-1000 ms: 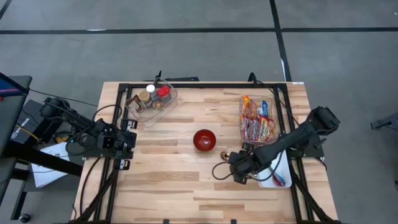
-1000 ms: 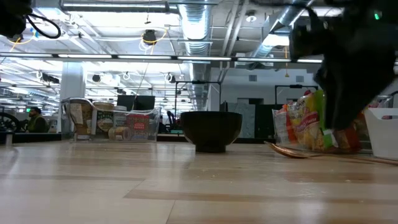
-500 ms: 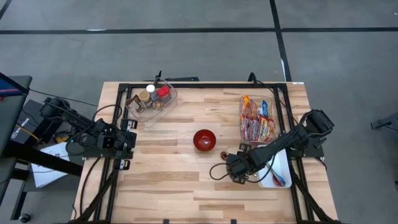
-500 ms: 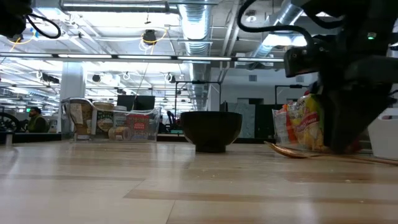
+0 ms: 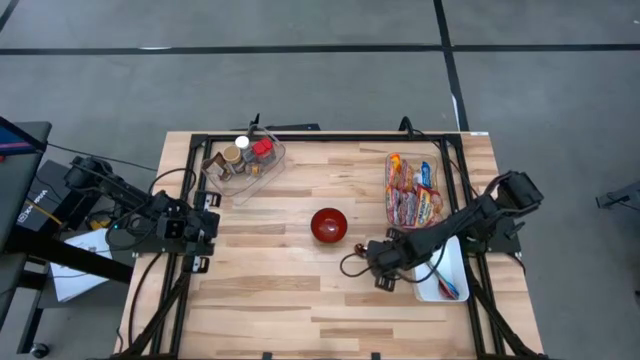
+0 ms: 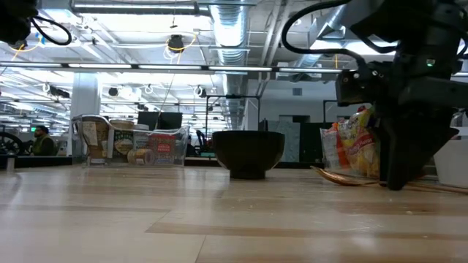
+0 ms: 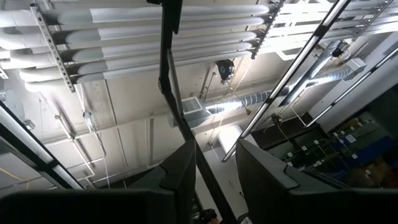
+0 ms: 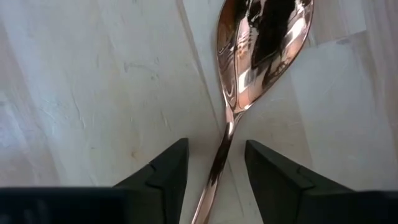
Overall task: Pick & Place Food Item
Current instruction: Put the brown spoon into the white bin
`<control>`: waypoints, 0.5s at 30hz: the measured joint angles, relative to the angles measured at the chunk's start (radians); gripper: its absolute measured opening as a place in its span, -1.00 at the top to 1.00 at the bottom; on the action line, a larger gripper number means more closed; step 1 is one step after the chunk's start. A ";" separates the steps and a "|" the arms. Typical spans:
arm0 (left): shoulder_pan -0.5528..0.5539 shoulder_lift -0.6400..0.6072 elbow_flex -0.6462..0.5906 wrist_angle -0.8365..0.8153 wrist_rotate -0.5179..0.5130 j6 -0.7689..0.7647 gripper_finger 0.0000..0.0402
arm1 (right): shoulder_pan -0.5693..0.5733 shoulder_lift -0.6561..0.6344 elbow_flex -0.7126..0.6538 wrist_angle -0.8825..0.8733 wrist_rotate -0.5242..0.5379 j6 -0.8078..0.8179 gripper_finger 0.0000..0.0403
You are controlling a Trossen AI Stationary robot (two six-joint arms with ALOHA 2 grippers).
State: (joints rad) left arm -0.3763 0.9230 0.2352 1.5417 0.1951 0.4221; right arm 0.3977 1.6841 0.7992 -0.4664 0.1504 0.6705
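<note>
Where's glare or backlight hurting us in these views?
Right wrist view: spoon bowl mirrors bright highlights and dark reflections. Low view: red bowl and right gripper are dark silhouettes against lit ceiling. Left wrist view: only bright ceiling pipes. High view: evenly lit.

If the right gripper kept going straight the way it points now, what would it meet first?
Most likely the copper spoon lying on the table. The right gripper points down at it, its open fingers either side of the thin handle. How near it is cannot be told; the tabletop lies directly beneath.
</note>
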 joint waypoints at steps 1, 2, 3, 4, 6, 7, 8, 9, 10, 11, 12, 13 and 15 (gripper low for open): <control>0.000 0.000 0.000 0.000 0.000 0.000 0.46 | 0.000 -0.009 -0.001 0.008 -0.001 0.000 0.25; 0.000 0.000 0.000 0.000 0.000 0.000 0.46 | -0.001 -0.017 -0.003 0.016 -0.004 0.002 0.28; 0.000 0.000 0.000 0.000 0.000 0.000 0.46 | -0.002 -0.024 -0.004 0.019 -0.008 0.003 0.31; 0.000 0.000 0.000 0.000 0.000 0.000 0.46 | -0.003 -0.033 -0.005 0.019 -0.010 0.008 0.35; 0.000 0.000 0.000 0.000 0.000 0.000 0.46 | -0.003 -0.042 -0.006 0.026 -0.009 0.015 0.45; 0.000 0.000 0.000 0.000 0.000 0.000 0.46 | -0.003 -0.042 -0.006 0.033 -0.009 0.018 0.52; 0.000 0.000 0.000 0.000 0.000 0.000 0.46 | -0.003 -0.042 -0.006 0.037 -0.009 0.018 0.58; 0.000 0.000 0.000 0.000 0.000 0.000 0.46 | -0.003 -0.042 -0.006 0.039 -0.008 0.018 0.66; 0.000 0.000 0.000 0.000 0.000 0.000 0.46 | -0.003 -0.040 -0.006 0.042 -0.009 0.018 0.73; 0.000 0.000 0.000 0.000 0.000 0.000 0.46 | -0.003 -0.039 -0.006 0.044 -0.008 0.014 0.81; 0.000 0.000 0.000 0.000 0.000 0.000 0.46 | -0.003 -0.039 -0.006 0.049 -0.010 0.014 0.89; 0.000 0.000 0.000 0.000 0.000 0.000 0.46 | -0.002 -0.039 -0.005 0.055 -0.015 0.012 0.93; 0.000 0.000 0.000 0.000 0.000 0.000 0.46 | 0.001 -0.039 -0.004 0.062 -0.016 0.002 0.95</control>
State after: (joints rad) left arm -0.3763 0.9230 0.2352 1.5417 0.1951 0.4220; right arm 0.3989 1.6451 0.7950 -0.4042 0.1346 0.6726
